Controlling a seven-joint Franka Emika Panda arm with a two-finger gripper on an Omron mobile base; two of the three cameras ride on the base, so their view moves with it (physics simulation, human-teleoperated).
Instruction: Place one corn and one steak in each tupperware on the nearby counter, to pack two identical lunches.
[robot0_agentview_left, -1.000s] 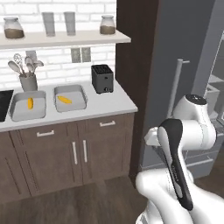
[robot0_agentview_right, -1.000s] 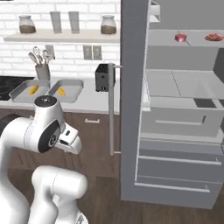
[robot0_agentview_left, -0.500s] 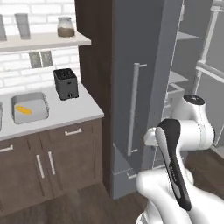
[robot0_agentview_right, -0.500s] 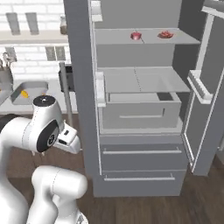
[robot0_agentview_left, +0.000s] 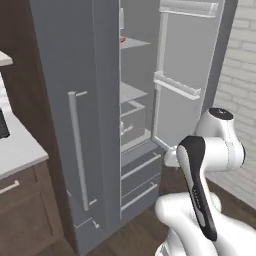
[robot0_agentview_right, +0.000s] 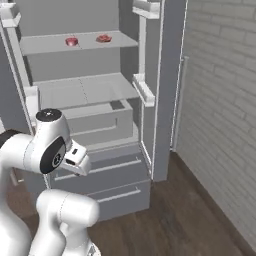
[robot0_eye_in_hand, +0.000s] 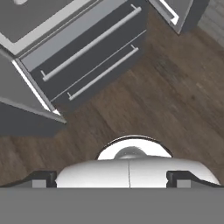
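Steak, round chunk (robot0_agentview_right: 72, 41): I see it on the upper fridge shelf (robot0_agentview_right: 80, 46), towards that shelf's left side, sitting flat.
Steak, marbled slab (robot0_agentview_right: 104, 38): same shelf, to the right of the chunk and apart from it, nearer the shelf's right edge. In the left base view a red bit (robot0_agentview_left: 122, 39) shows on the shelf just past the left door's edge; I cannot tell which piece it is.
Steak against gripper: both pieces lie high in the fridge, well above and beyond my gripper (robot0_eye_in_hand: 112, 180), which looks down at the floor and away from the shelf.
Gripper: its two dark finger tips (robot0_eye_in_hand: 43, 178) stand far apart at the bottom of the hand view, jaws spread wide, and I have nothing between them.
Under the gripper: dark wooden floor (robot0_eye_in_hand: 144, 94), with the two lower fridge drawers (robot0_eye_in_hand: 89, 52) and their bar handles towards the top of that view.
Fridge (robot0_agentview_right: 85, 100): grey, both doors swung open; the right door (robot0_agentview_right: 160, 85) stands edge-on with its door bins facing in, the left door (robot0_agentview_left: 75, 115) carries a long vertical handle.
Middle of fridge: a bare shelf above a crisper drawer (robot0_agentview_right: 95, 120).
Counter (robot0_agentview_left: 17, 145): a pale corner shows at the left edge of the left base view, over a dark brown cabinet, well apart from the gripper.
Wall (robot0_agentview_right: 220, 100): pale brick, right of the fridge.
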